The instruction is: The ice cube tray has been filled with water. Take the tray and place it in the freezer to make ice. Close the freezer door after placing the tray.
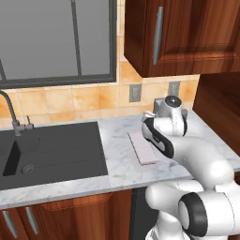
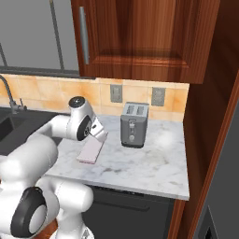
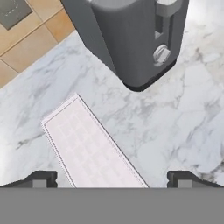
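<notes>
Ice cube tray (image 2: 91, 151) lies flat on marble counter (image 2: 140, 170), left of toaster (image 2: 134, 124)

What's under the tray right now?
The tray lies flat on the marble counter, left of the toaster. The counter spot beneath it is covered, so nothing can be seen there. The open gripper hovers above, not touching.
</notes>
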